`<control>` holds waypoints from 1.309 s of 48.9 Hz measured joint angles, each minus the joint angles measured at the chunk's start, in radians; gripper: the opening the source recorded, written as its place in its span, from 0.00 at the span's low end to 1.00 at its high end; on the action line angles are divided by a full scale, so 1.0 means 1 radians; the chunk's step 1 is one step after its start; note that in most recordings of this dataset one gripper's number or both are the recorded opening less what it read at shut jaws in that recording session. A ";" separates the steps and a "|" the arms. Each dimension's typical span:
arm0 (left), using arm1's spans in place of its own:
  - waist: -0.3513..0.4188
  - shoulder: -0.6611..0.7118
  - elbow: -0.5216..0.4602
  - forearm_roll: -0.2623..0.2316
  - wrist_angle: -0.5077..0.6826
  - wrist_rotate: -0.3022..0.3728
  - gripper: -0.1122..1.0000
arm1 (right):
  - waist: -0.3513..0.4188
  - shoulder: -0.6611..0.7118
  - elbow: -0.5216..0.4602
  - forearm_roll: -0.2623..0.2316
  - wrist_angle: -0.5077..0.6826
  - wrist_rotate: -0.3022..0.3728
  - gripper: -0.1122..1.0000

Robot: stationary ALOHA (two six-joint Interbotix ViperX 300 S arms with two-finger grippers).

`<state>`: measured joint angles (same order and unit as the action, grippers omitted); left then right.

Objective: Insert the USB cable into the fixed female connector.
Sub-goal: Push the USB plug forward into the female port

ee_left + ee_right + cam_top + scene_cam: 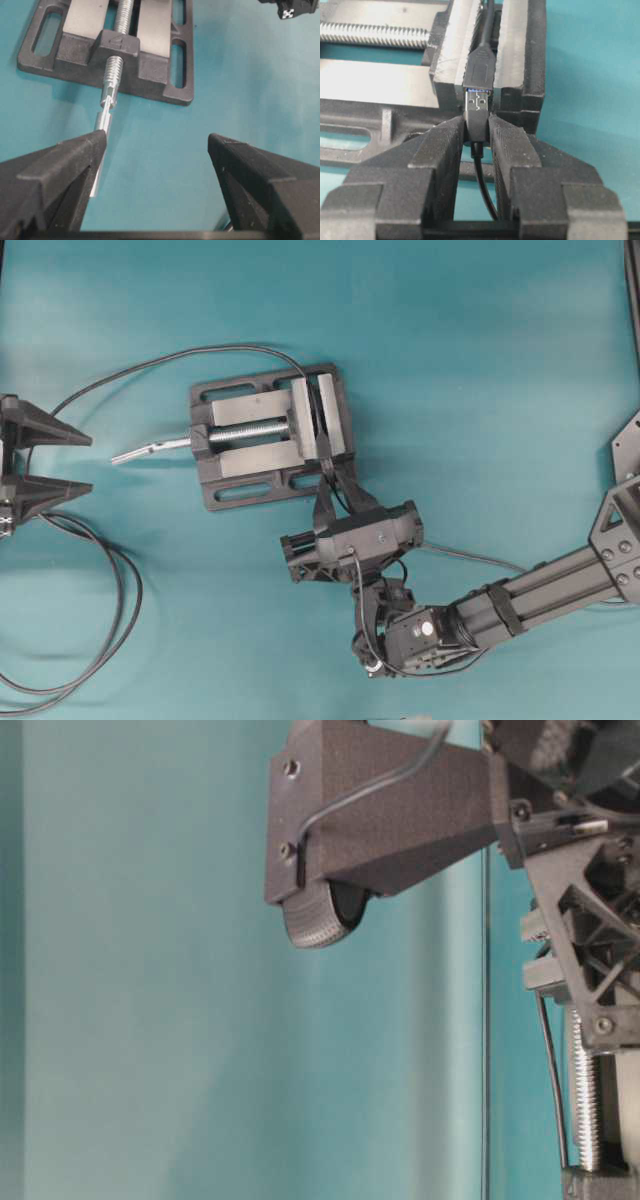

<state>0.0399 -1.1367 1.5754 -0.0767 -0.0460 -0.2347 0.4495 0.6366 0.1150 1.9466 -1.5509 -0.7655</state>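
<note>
My right gripper (478,131) is shut on the black plug of the USB cable (477,125). The plug's silver metal tip (477,102) meets the mouth of the fixed female connector (480,70), which is clamped flat between the vise plates. Most of the metal tip shows outside the socket, and a blue tongue shows at the mouth. The thin cable (487,185) hangs back between my fingers. In the overhead view my right gripper (334,483) reaches the vise's near edge, and the USB cable (470,556) trails to the right. My left gripper (86,462) is open and empty at the far left; it also shows in the left wrist view (157,142).
The dark grey vise (235,465) sits mid-table, and its silver screw handle (150,450) points at my left gripper. The handle also shows in the left wrist view (106,120). The long dark cable (120,590) loops at the lower left and arcs over into the vise top.
</note>
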 measured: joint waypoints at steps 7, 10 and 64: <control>0.000 0.000 0.000 0.000 0.002 0.000 0.98 | -0.005 0.000 0.002 0.002 0.003 0.000 0.28; 0.000 0.000 0.000 0.000 0.002 -0.002 0.98 | -0.008 0.000 0.002 0.002 0.008 0.000 0.28; 0.000 0.000 -0.002 0.000 0.002 0.000 0.98 | -0.031 0.000 -0.025 0.000 0.044 -0.029 0.28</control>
<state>0.0399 -1.1367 1.5739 -0.0767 -0.0445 -0.2347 0.4188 0.6366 0.0905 1.9466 -1.5064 -0.7946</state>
